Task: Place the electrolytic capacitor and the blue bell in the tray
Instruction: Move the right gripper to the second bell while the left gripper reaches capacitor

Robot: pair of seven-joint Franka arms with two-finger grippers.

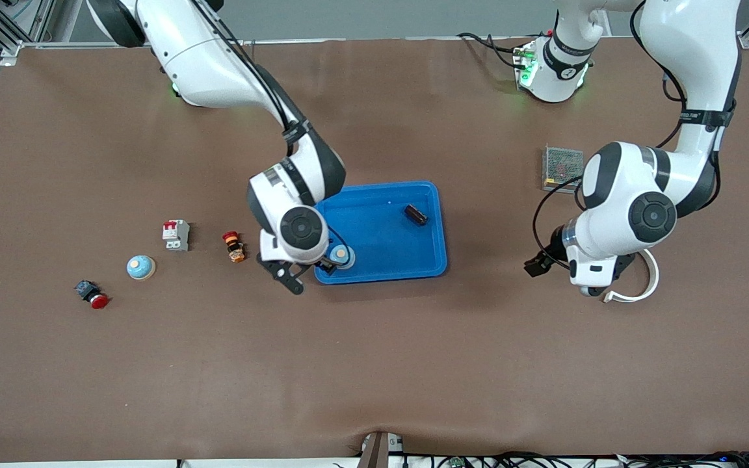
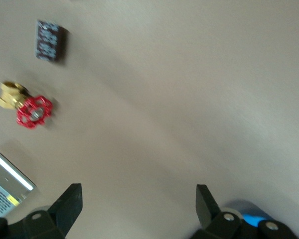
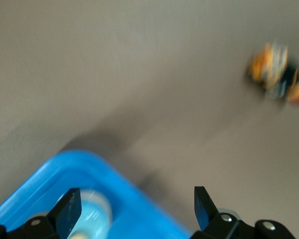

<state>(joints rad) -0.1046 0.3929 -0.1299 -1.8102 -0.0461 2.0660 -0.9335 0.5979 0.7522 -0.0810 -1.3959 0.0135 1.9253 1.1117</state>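
Both the bell [image 1: 341, 254] and the capacitor [image 1: 415, 214] lie in the tray [image 1: 381, 273], the bell off to one side below the right tool [image 1: 306, 270], which gapes wide and empty, already raised and moving away, while the left tool [image 1: 566, 270] waits open over bare counter [image 1: 374, 364].

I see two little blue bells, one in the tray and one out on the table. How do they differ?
The bell in the tray sits in the blue tray's corner off to one side below the open right gripper; the table bell stands alone on the brown mat toward the right arm's end. The first is partly hidden by the gripper, the second fully visible. Both are light blue domes with a pale button on top.
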